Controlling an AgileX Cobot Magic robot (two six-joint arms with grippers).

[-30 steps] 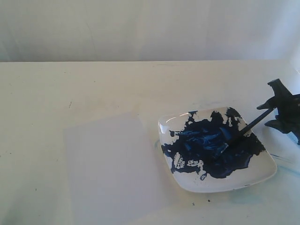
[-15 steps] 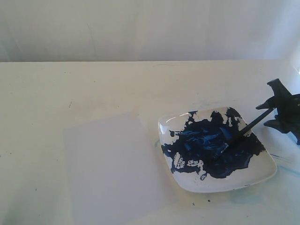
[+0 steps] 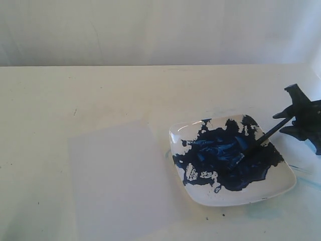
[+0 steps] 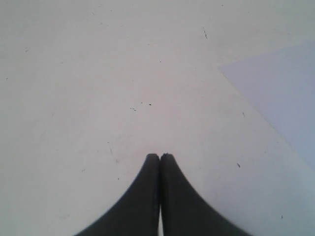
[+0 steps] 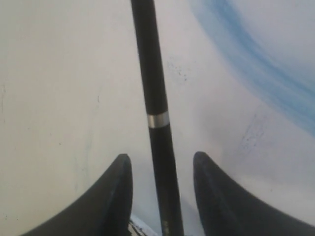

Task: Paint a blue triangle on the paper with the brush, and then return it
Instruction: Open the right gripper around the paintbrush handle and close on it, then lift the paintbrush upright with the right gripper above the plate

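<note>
- Plainly, one pale translucent rectangular paper sheet (image 3: 120, 181) lies well apart from the right pincer (image 5: 160, 160).
- One blue-smeared white square plate (image 3: 251, 200) sits beside that pincer.
- One long black brush (image 3: 271, 133) passes between its parted jaws, ungripped.
- Only a wrist view shows the left pincer (image 4: 160, 156), pressed together.

The desk (image 3: 100, 90) in front of me is cream, flecked with small dark specks (image 4: 141, 105). The paper (image 3: 120, 181) lies flat on it, blank. The white plate (image 3: 261, 195) sits just to the paper's right, on my right side. I cannot tell whether their edges touch. Faint light-blue smears (image 3: 263, 211) stain the desk by the plate's front and right rim.
</note>
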